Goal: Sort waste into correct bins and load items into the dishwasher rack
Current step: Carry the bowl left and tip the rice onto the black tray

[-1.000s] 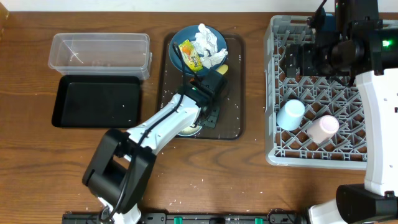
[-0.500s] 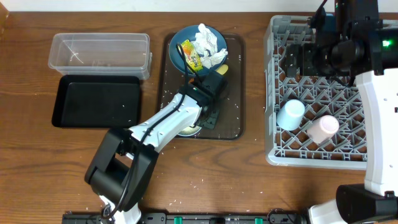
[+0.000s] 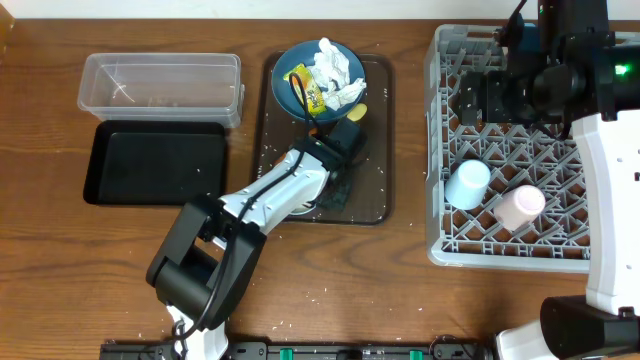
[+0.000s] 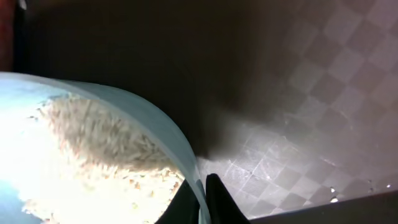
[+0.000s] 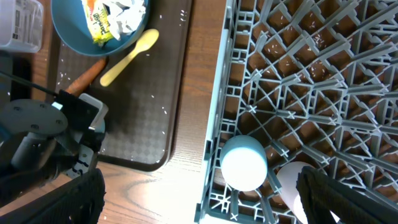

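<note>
My left gripper (image 4: 202, 186) is shut on the rim of the white bowl (image 4: 134, 118), which holds loose white rice (image 4: 81, 155). In the overhead view this gripper (image 3: 335, 185) is over the brown serving tray (image 3: 375, 150), and the arm hides most of the bowl. The blue bowl (image 3: 320, 75) at the tray's far end holds crumpled tissue (image 3: 335, 70) and the yellow-green wrapper (image 3: 305, 90). The carrot piece (image 5: 87, 74) and yellow spoon (image 5: 127, 56) lie beside it. My right gripper (image 5: 199, 199) is open and empty above the grey rack (image 3: 530, 150).
The clear tub (image 3: 160, 88) and black tray (image 3: 155, 162) stand at the left. Two upturned cups, one bluish (image 3: 467, 185) and one pink (image 3: 520, 207), sit in the rack's near part. Rice grains are scattered on the serving tray and the table's front.
My left arm has shifted slightly over the tray, and the white bowl is now more hidden beneath it. The right arm has not moved.
</note>
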Controlling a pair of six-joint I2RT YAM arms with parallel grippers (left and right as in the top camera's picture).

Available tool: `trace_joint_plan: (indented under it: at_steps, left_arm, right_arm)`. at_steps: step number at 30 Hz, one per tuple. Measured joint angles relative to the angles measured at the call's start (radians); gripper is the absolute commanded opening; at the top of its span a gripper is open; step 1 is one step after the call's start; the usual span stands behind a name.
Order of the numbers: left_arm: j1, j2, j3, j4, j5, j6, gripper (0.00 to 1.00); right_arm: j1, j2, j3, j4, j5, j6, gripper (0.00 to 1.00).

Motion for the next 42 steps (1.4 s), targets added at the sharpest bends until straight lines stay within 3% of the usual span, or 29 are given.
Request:
trace_joint_plan:
  at_steps: [12, 21, 27, 33, 42]
  left_arm:
    - [0.049, -0.121, 0.043, -0.130, 0.012, 0.001, 0.06]
    - [0.414, -0.385, 0.087, -0.134, 0.071, 0.026, 0.06]
    - [0.737, -0.352, 0.087, -0.112, 0.287, 0.079, 0.06]
    - [1.020, -0.238, 0.087, -0.101, 0.596, 0.148, 0.06]
    - [1.217, -0.042, 0.087, -0.078, 0.995, 0.257, 0.06]
  right_arm:
    - [0.000, 0.000, 0.000, 0.000, 0.000, 0.000, 0.97]
    - [0.000, 0.000, 0.000, -0.004, 0.000, 0.000, 0.97]
    - [0.000, 0.000, 0.000, -0.004, 0.000, 0.000, 0.97]
    - [0.000, 0.000, 0.000, -0.004, 0.000, 0.000, 0.97]
    - [0.000, 0.000, 0.000, -0.004, 0.000, 0.000, 0.97]
